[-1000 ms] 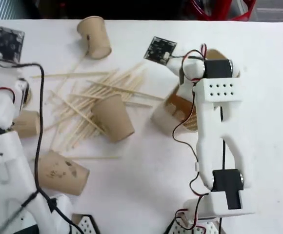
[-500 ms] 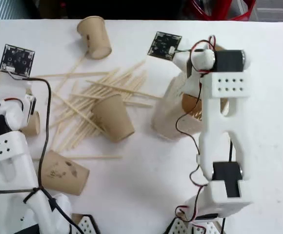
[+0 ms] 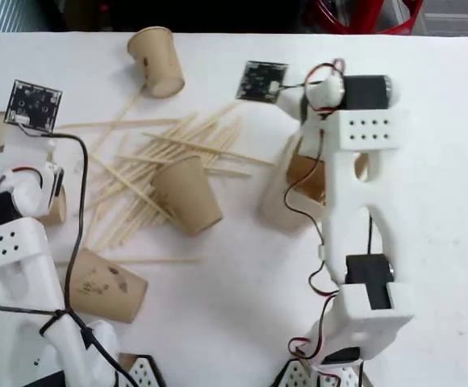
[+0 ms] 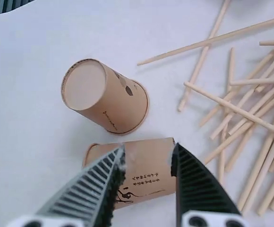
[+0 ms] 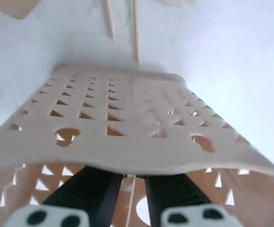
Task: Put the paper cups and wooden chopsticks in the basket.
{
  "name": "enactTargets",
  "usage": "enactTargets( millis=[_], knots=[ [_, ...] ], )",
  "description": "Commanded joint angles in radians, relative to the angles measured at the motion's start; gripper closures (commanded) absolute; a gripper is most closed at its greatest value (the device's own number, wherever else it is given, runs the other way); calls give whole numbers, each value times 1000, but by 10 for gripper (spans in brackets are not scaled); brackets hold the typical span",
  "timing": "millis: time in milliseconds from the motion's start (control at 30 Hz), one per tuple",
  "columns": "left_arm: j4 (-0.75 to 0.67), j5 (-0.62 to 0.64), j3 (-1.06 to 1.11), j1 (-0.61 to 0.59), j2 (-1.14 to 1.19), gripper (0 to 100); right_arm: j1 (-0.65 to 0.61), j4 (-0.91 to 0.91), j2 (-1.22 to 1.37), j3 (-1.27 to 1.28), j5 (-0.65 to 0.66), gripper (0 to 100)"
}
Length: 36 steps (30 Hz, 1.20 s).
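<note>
While the open left gripper (image 4: 148, 156) straddles a lying paper cup (image 4: 144, 182), the right gripper (image 5: 133, 178) reaches into the basket (image 5: 118, 118), the rim hiding its tips.

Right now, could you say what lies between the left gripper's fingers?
The left gripper straddles a paper cup lying on its side, in the left wrist view.

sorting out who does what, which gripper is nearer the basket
Right. The right gripper has its jaws inside the basket; the left gripper hangs over a lying paper cup, far off.
</note>
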Motion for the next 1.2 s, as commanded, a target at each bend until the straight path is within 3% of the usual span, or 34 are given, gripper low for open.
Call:
enactTargets(
  millis=[0,200,400,500,600,667,867,967,1067,1167],
  knots=[
    [-21,-11,14,7,-31,826,-25,5,24,-34,14,971],
    [-21,-12,20,7,-31,827,35,-5,47,-35,-69,834],
    [-21,-6,21,8,-31,827,56,-82,62,-15,-212,886],
    [-21,-6,21,8,-31,827,33,-93,76,-6,-221,986],
    [-17,-6,21,8,-31,827,28,-91,73,-8,-219,982],
    [-15,-6,21,8,-31,827,30,-84,45,-12,-189,981],
    [-14,-6,21,7,-31,827,28,2,-73,-12,124,980],
    [-14,-6,23,7,-31,827,33,8,-111,-9,216,980],
    [-14,-6,23,7,-31,827,42,8,-119,-9,222,980],
    [-14,-6,23,7,-31,827,47,7,-117,-9,107,974]
  ],
)
